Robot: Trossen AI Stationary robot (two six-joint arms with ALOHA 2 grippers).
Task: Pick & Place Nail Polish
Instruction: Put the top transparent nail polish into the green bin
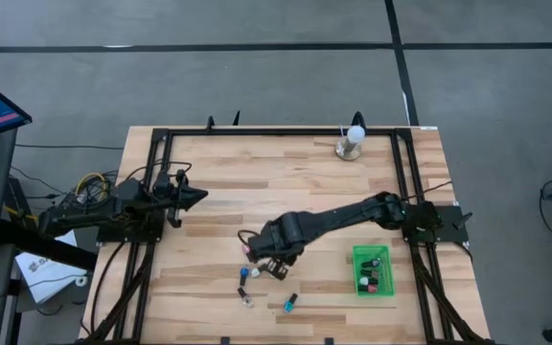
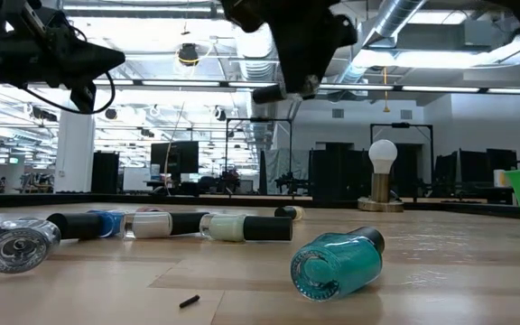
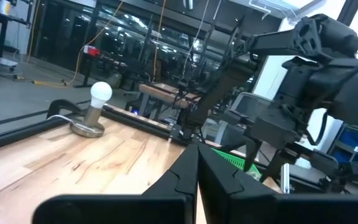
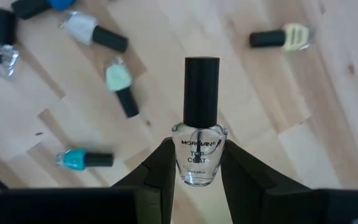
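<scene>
The right gripper hangs above the table's middle, fingers clamped on a clear nail polish bottle, cap pointing outward; the green bin lies toward the right edge.

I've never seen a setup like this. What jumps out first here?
The right gripper hangs above the table with a clear top coat bottle pinched between its fingers. Below it, more polish bottles lie scattered on their sides, among them a teal bottle near the front edge. A green bin on the right already holds a few bottles, and the left gripper waits at the left side.
</scene>
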